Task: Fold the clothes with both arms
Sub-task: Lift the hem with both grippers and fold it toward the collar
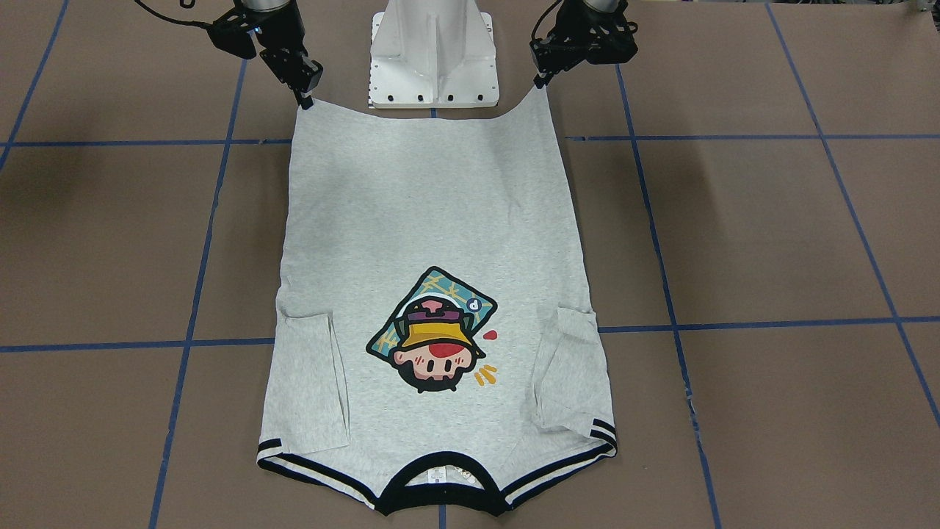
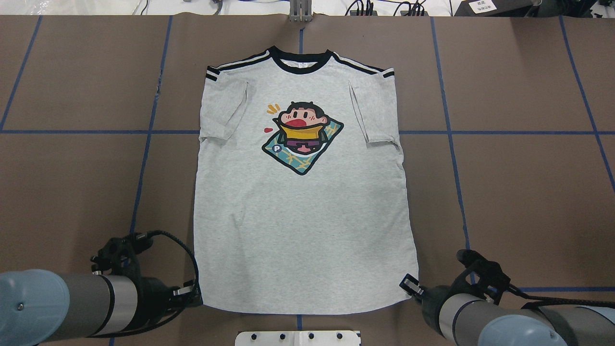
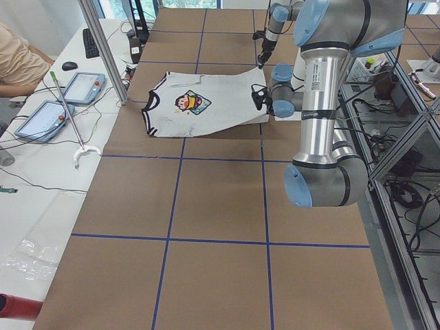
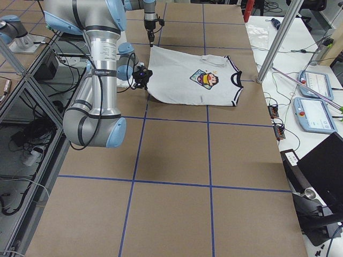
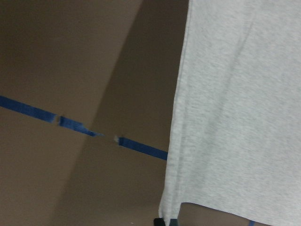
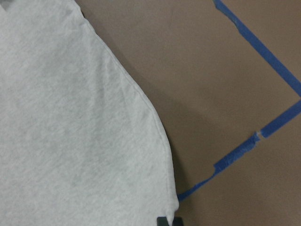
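Lying face up on the matte brown desk (image 1: 771, 235), one T-shirt (image 1: 426, 220) of soft heather-grey knit spreads as a long, nearly smooth rectangle. Its collar (image 1: 440, 499) is a thick black band at the end away from the robot. Two short sleeves (image 1: 312, 382) with black-and-white striped trim are folded inward over the front, one on each side of the single cartoon print (image 1: 435, 330). Two arms (image 2: 86, 302) of silver tube with pale blue caps reach the hem. The left end effector (image 1: 542, 79) is clenched on one hem corner and the right end effector (image 1: 304, 99) on the other, both corners raised off the desk. Blue tape (image 1: 734, 137) lines grid the desk. In the wrist views only a dark sliver of each end effector shows at the bottom edge, under the cloth. The front view cuts off both arms and the white pedestal (image 1: 433, 59).
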Tool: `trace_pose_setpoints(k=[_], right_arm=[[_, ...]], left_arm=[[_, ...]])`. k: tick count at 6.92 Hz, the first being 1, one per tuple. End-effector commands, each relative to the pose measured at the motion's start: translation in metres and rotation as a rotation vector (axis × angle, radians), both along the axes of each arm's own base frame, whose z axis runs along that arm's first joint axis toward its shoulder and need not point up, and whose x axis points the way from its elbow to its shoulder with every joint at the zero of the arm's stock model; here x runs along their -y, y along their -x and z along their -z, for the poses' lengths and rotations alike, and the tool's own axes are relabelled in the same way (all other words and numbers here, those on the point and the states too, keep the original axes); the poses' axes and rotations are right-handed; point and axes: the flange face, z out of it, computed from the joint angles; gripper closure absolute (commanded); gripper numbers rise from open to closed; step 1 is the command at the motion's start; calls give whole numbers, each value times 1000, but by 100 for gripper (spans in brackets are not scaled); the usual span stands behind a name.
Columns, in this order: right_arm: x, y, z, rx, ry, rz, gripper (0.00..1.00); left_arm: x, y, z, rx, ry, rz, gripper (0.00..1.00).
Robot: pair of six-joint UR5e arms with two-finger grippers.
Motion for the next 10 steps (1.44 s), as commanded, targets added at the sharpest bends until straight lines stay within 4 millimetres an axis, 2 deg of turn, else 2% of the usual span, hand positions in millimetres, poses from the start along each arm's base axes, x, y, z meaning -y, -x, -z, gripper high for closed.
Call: trace_pose_setpoints(k=[1, 2, 3, 4, 5, 6, 7, 8, 9, 10], right_arm=[[62, -25, 6, -30, -97, -43, 100], [116, -29, 16, -56, -170, -57, 100], [181, -18, 27, -86, -163, -50, 100], [249, -2, 55, -124, -169, -62, 100], [299, -1, 63, -183, -187, -78, 100], [342, 2, 55, -249, -196, -71, 100], [394, 4, 61, -283, -186, -102, 100], [439, 4, 54, -301, -185, -86, 100], [469, 22, 43, -281, -190, -87, 100], [487, 32, 29, -285, -188, -91, 100]], left_arm=[[83, 24, 13, 1, -140, 127, 100], [161, 24, 23, 55, -251, 208, 100], [217, 14, 20, 102, -251, 257, 100], [259, 12, 16, 140, -274, 293, 100], [305, 2, 13, 185, -277, 322, 100], [347, 11, -8, 213, -316, 350, 100], [373, 20, -31, 218, -339, 376, 100], [400, 17, -40, 238, -352, 385, 100], [417, 8, -37, 251, -352, 390, 100], [427, 0, -42, 268, -348, 389, 100]])
